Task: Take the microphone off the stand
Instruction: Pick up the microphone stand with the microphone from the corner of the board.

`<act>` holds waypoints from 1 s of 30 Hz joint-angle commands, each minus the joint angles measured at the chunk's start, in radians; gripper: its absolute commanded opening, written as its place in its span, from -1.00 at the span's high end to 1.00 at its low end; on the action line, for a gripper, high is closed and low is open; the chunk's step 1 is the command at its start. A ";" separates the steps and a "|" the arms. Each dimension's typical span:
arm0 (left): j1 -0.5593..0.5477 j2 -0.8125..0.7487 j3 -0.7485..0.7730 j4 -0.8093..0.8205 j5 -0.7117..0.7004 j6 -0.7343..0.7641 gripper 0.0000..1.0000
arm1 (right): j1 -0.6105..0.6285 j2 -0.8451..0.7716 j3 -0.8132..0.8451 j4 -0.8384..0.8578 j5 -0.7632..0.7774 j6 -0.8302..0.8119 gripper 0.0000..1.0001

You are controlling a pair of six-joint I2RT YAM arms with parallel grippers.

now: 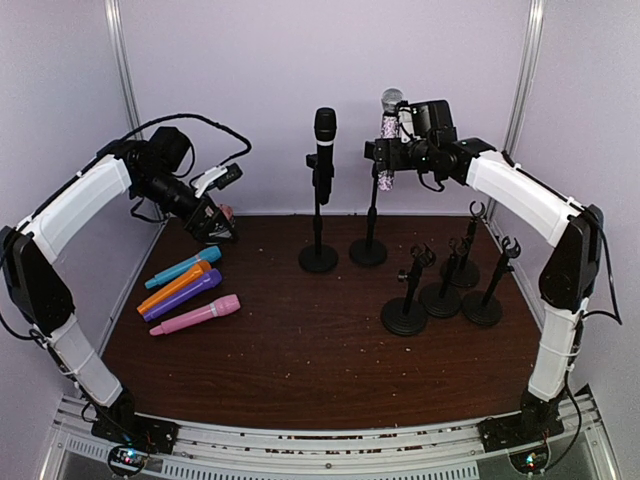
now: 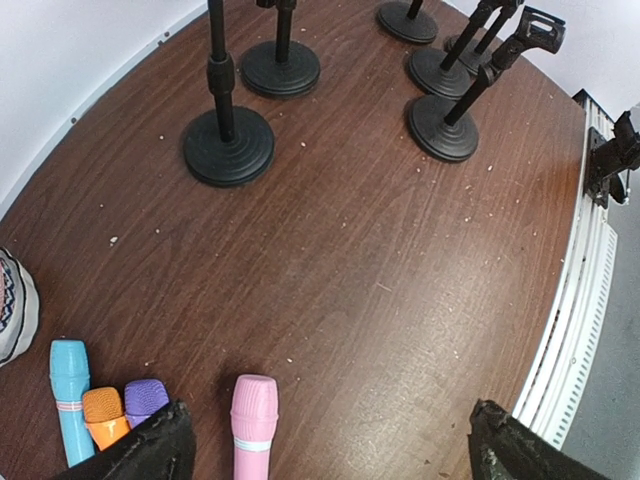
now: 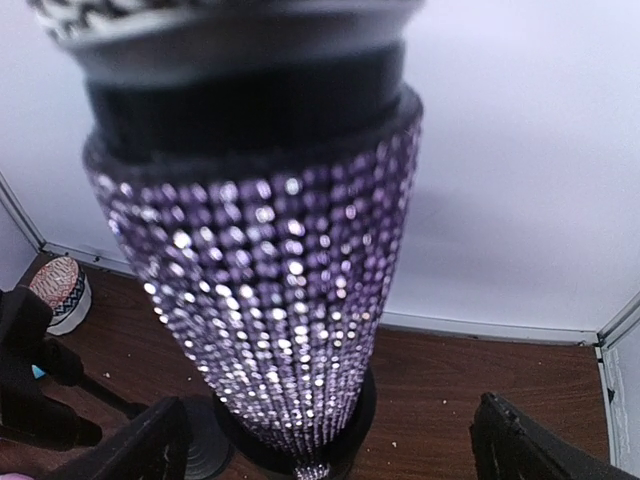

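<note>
- The worktop (image 1: 300,360): dark wood. The empty stands (image 1: 440,295) are grouped at 3 o'clock and four coloured microphones (image 1: 190,290) lie at 9 o'clock, probably the drop zone.
- The right pincer (image 1: 384,152): jaws fully spread, straddling the rhinestone microphone (image 1: 389,125) without clamping it, apparently positioned for a grasp.
- The left pincer (image 2: 325,452): wide open and empty, hovering above the coloured row, clear of the work.
- The stand (image 1: 368,250): at 1 o'clock on the far side; its clip keeps the load erect.
- The rhinestone microphone: seated in that clip, long axis vertical, mesh head up, tail down.
</note>
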 commanded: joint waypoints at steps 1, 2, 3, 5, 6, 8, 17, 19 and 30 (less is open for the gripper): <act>0.010 -0.038 -0.003 -0.005 -0.008 0.011 -0.96 | -0.020 0.028 0.004 0.011 0.011 0.005 -1.00; 0.010 -0.039 -0.002 -0.005 -0.009 0.010 -0.96 | -0.023 0.027 -0.002 0.012 0.006 0.010 -1.00; 0.010 -0.041 -0.002 -0.005 -0.008 0.009 -0.96 | -0.026 0.018 -0.015 0.018 -0.002 0.013 -1.00; 0.011 -0.042 0.000 -0.005 -0.005 0.008 -0.96 | -0.030 -0.006 -0.062 0.047 -0.018 0.015 -1.00; 0.010 -0.043 0.000 -0.004 -0.005 0.007 -0.96 | -0.032 -0.020 -0.089 0.070 -0.034 0.015 -1.00; 0.011 -0.042 0.001 -0.007 -0.003 0.006 -0.96 | -0.044 -0.042 -0.131 0.108 -0.083 0.016 -1.00; 0.011 -0.051 0.003 -0.016 -0.011 0.012 -0.96 | -0.098 -0.096 -0.220 0.258 -0.366 0.017 -1.00; 0.012 -0.050 0.004 -0.015 -0.011 0.012 -0.96 | -0.105 -0.094 -0.214 0.263 -0.389 0.007 -1.00; 0.019 -0.050 0.011 -0.021 -0.005 0.016 -0.96 | -0.130 -0.125 -0.301 0.329 -0.530 -0.088 -1.00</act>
